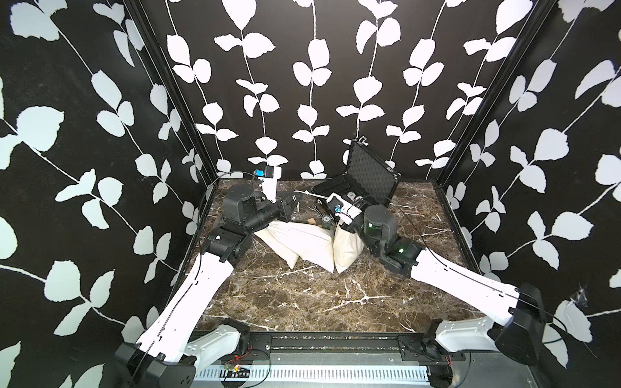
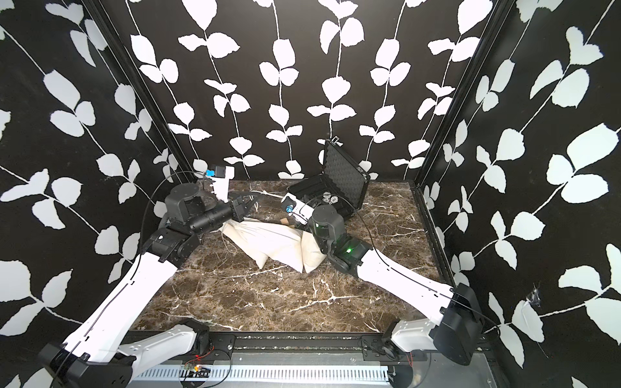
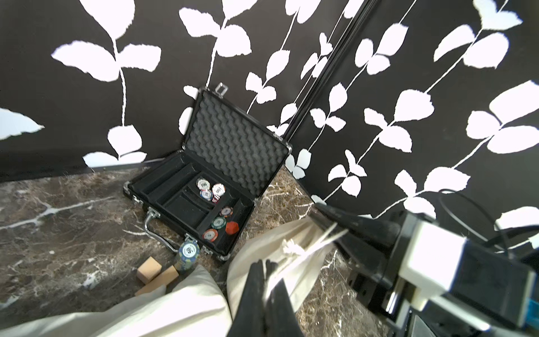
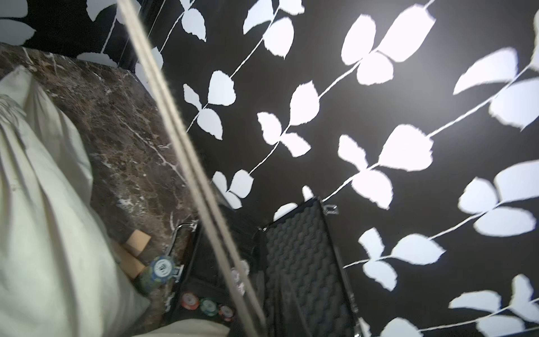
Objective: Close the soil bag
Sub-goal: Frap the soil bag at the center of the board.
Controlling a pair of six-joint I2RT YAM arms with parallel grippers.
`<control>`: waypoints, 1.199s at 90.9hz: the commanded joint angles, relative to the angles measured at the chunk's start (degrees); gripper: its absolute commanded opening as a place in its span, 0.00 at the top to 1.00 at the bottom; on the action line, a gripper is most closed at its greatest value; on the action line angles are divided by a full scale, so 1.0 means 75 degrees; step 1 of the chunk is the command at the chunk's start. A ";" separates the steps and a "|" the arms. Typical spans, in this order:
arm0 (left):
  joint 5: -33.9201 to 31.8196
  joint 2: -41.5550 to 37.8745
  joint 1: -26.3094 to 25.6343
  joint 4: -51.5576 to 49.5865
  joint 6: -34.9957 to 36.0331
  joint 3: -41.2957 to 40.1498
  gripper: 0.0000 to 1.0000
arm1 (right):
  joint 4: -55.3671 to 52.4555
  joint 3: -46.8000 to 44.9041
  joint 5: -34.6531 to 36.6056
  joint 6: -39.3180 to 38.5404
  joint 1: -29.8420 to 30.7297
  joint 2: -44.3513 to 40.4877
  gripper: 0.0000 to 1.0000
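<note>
The cream bag (image 1: 302, 245) lies in the middle of the worktop (image 1: 302, 302), between our two arms. Our left jaws are closed on its cord (image 4: 173, 122). Our right jaws pinch the cord too, and it runs tight. An open case (image 1: 366, 178) stands behind, far right.

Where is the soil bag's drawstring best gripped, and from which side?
Probably on the drawstring where it runs straight and doubled, away from the soil bag's gathered mouth, jaws closing across both strands from the side: it is taut and clear of cloth.
</note>
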 commanded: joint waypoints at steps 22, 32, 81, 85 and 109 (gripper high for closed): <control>-0.1720 -0.1101 0.0847 0.0930 -0.0246 -0.0019 1.00 | -0.1301 -0.1095 0.0858 0.0315 -0.1604 0.0102 0.88; -0.1697 -0.1107 0.1018 0.0826 -0.0347 -0.0192 1.00 | -0.0706 -0.2220 0.0970 0.1027 -0.1721 0.0228 0.89; -0.1166 -0.1219 0.2268 0.1219 -0.1213 -0.1055 1.00 | -0.2809 -0.0215 0.1110 0.0645 -0.1537 -0.1283 0.97; -0.1141 -0.1225 0.2399 0.1272 -0.1320 -0.1222 1.00 | -0.2805 -0.0326 0.1065 0.0774 -0.1537 -0.1121 0.95; -0.1385 -0.0872 0.3180 0.1841 -0.1880 -0.2663 1.00 | -0.2079 -0.1516 0.0459 0.2219 -0.1547 0.0018 0.87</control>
